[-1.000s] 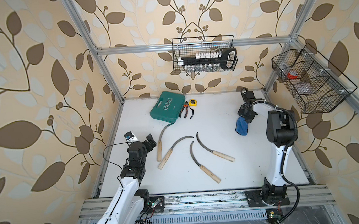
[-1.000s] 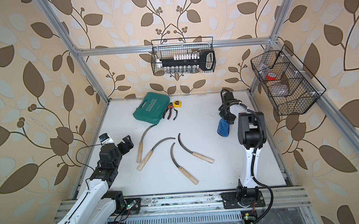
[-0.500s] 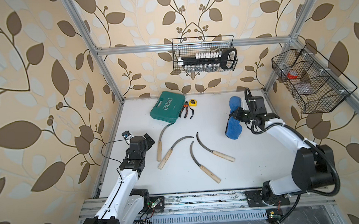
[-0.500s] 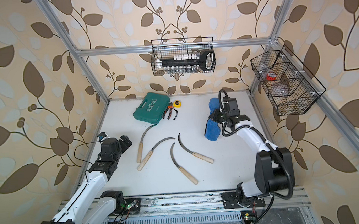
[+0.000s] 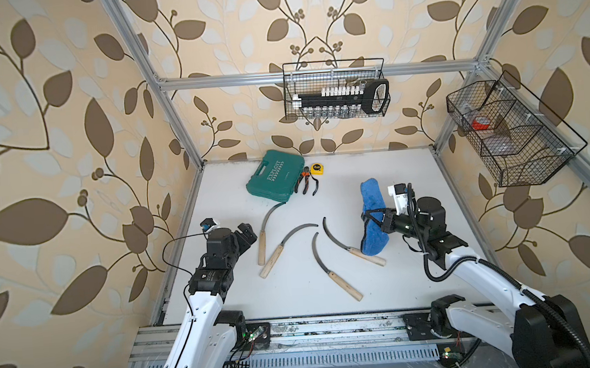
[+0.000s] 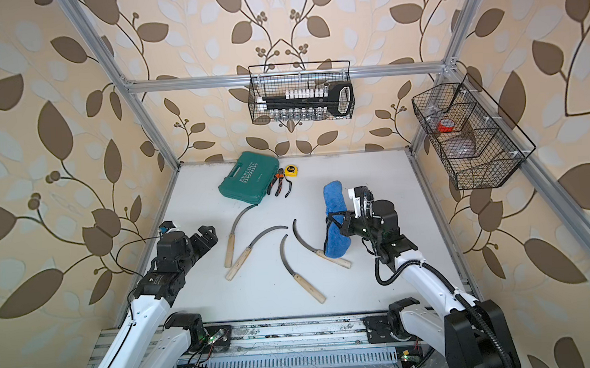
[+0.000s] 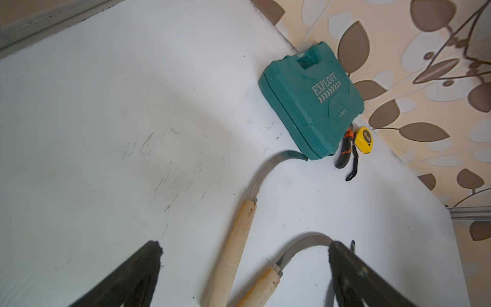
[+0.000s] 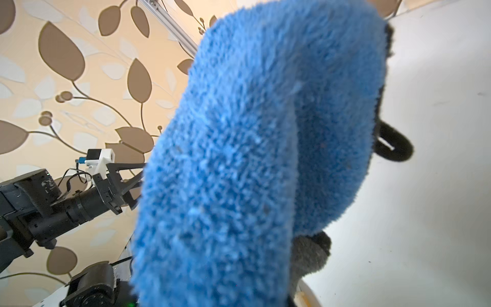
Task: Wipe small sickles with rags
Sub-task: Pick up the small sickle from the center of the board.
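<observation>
Several small sickles lie mid-table with dark curved blades and pale wooden handles. The leftmost sickle (image 5: 261, 245) (image 7: 239, 239) lies beside a second sickle (image 5: 273, 259) (image 7: 263, 287). My left gripper (image 5: 247, 232) (image 6: 207, 235) (image 7: 244, 247) is open just left of their handles, holding nothing. My right gripper (image 5: 368, 217) (image 6: 331, 221) is shut on the middle of the blue fluffy rag (image 5: 370, 195) (image 6: 333, 194) (image 8: 239, 159). The rag's lower end hangs over the rightmost sickle (image 5: 366, 257) (image 6: 334, 260). In the right wrist view the rag hides the jaws.
At the back of the table (image 5: 417, 283) are a teal tool case (image 5: 275, 175) (image 7: 310, 98), orange-and-black pliers (image 5: 307, 184) and a yellow tape measure (image 5: 316, 169). One wire basket (image 5: 337, 93) hangs on the back wall. Another wire basket (image 5: 510, 134) hangs at the right.
My right arm has swung in from the far right and nearer with the rag, which now hangs over the rightmost sickle's handle. My left gripper has barely moved.
</observation>
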Tool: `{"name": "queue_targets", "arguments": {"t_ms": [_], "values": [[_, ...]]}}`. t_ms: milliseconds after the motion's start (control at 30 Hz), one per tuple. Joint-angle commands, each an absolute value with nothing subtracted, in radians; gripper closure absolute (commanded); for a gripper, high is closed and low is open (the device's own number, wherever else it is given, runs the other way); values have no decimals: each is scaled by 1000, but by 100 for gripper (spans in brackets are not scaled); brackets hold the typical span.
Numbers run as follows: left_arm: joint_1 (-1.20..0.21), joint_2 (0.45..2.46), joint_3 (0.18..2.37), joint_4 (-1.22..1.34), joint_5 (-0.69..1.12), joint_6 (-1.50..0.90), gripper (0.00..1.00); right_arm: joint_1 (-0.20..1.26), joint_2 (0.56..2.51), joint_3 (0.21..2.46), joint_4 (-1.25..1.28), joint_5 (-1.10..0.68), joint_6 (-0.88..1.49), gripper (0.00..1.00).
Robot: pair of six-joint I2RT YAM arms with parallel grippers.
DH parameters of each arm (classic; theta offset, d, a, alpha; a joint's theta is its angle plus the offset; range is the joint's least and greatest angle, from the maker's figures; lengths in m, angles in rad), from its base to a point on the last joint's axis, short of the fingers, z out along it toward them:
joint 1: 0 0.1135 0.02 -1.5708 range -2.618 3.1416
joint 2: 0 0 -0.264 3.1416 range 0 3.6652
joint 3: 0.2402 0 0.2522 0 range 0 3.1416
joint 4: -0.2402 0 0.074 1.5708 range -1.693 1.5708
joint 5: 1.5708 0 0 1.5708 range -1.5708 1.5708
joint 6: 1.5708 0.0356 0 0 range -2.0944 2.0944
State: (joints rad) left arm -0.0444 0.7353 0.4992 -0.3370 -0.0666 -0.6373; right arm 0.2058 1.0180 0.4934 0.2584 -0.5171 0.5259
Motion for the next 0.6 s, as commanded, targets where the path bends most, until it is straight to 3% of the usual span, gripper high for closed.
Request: {"name": "queue_targets", "arguments": {"t_ms": [0,167,367,567], "values": [[-40,817,557,-463,-41,-648,1,208,946,440,289,-322,495,100],[-44,883,559,-495,131,-631,7,207,816,350,271,-57,505,100],[-81,840,527,-556,149,-630,8,207,732,281,251,146,543,100],[-152,997,542,-545,94,-682,17,207,816,265,290,255,563,100]]}}
